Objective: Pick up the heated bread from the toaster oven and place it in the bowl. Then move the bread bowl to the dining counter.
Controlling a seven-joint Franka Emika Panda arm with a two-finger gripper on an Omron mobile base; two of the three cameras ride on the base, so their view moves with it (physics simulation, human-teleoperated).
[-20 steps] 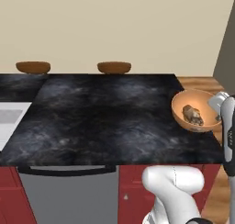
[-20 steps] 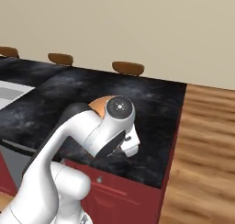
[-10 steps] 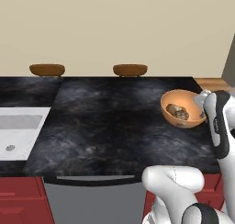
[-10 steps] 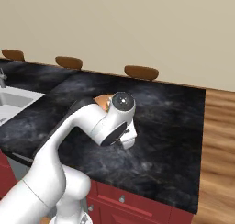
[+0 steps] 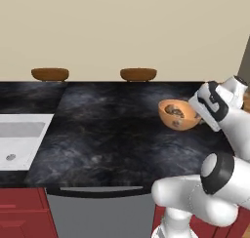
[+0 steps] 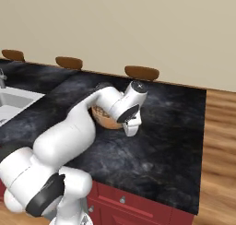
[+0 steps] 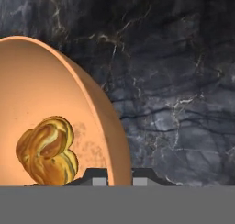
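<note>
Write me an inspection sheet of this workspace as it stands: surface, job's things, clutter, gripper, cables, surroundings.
Surface: black stone counter with grey marbling, over red cabinets.
Job's things: orange bowl held tilted above the counter; the bread lies inside it, golden-brown.
Clutter: nothing seen loose on the counter.
Gripper: gripper shut on the bowl's rim, one finger inside and one outside the wall.
Cables: nothing seen.
Surroundings: white sink set in the counter at the left; brown stool seats beyond the far edge; beige wall behind; wooden floor to the right.
</note>
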